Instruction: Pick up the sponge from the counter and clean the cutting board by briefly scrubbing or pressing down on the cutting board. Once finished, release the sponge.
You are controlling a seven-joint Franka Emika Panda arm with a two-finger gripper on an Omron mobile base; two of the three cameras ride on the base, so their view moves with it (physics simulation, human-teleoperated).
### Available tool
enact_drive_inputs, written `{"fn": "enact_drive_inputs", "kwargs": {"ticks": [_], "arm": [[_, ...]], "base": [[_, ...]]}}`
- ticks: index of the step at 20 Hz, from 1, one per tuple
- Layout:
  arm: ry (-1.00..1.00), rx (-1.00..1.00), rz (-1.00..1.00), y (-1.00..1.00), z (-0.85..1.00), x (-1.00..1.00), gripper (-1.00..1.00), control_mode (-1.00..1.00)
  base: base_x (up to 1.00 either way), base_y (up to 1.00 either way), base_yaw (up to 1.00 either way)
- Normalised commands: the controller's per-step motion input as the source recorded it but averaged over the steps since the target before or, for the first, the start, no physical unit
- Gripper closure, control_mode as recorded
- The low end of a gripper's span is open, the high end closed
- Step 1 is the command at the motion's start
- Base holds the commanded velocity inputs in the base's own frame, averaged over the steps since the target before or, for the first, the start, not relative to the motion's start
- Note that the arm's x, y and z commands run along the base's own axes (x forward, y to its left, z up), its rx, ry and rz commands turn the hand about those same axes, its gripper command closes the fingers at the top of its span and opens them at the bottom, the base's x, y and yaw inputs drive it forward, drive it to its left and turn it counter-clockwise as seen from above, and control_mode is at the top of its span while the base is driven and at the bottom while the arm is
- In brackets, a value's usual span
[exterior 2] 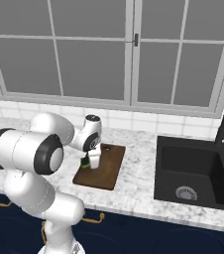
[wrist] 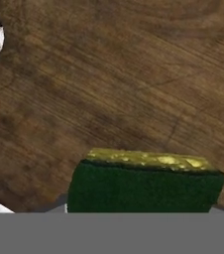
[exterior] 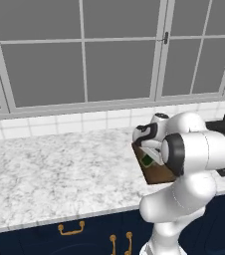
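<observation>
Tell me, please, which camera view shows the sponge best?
The hand view: the sponge appears large against the cutting board, green top and yellow edge clear. Both base views show just a small green patch by the gripper.

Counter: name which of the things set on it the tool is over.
The dark brown cutting board, not the black sink beside it: the tool holds the green sponge over its wood.
</observation>
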Motion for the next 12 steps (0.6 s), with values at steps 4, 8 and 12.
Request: {"fn": "enact_drive_inputs", "kwargs": {"ticks": [4,8,12], "arm": [[-0.02,0.00,-0.09,-0.16,-0.10,0.38,1.00,-1.00],[-0.02,-0.01,-0.07,-0.14,0.00,0.19,1.00,-1.00],[-0.03,-0.04,-0.01,-0.14,-0.03,0.24,1.00,-1.00]], "base": [[0.00,0.00,0.00],[0.00,0.00,0.00],[0.00,0.00,0.00]]}}
